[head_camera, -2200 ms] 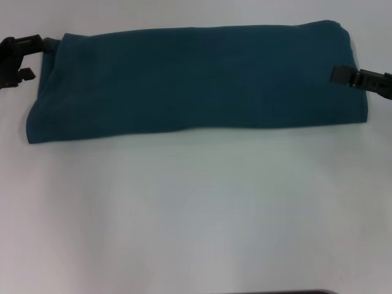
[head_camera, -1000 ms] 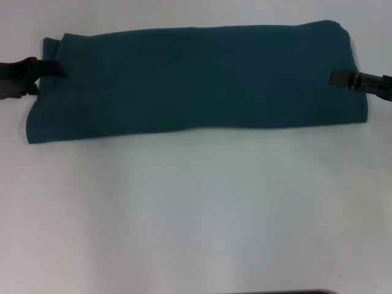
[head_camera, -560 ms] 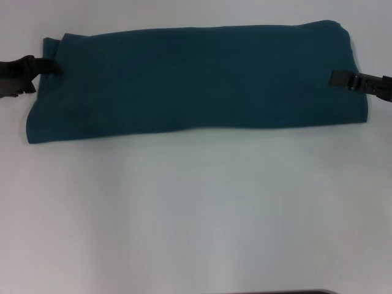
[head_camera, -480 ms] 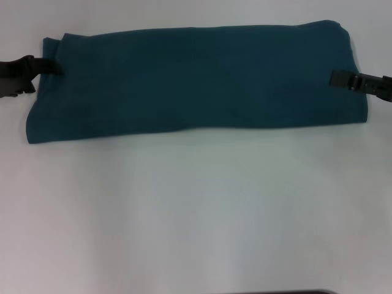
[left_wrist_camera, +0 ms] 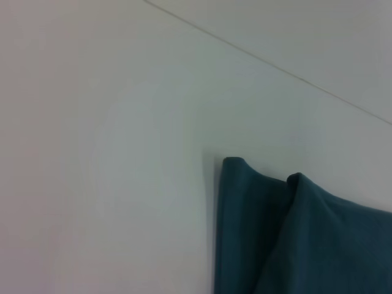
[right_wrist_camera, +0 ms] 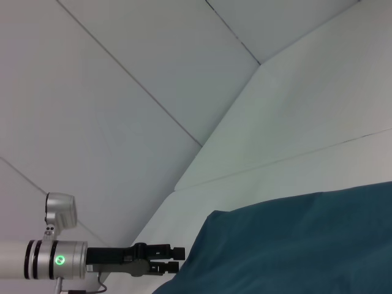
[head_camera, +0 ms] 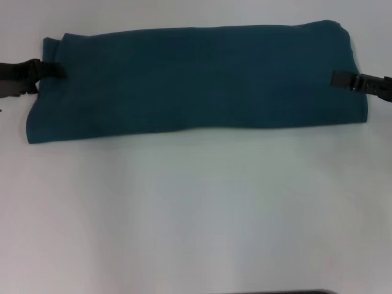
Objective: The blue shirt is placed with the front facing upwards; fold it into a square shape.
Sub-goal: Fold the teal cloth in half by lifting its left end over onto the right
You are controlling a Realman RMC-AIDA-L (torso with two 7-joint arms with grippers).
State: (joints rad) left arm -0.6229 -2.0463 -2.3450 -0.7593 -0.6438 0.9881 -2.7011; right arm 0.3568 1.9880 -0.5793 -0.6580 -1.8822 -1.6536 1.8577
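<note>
Two claws | left claw [head_camera: 56, 69] pinches blue shirt [head_camera: 196, 76] end | right claw [head_camera: 335, 78] closed on opposite end

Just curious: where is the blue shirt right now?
In the head view the blue shirt lies folded long across the far table, between the left tool and right tool.

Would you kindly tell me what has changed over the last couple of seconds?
The left gripper moved from the shirt's far-left corner toward the robot and took hold of the blue shirt at its left edge. The right gripper stayed at the right edge; the shirt kept its folded shape.
</note>
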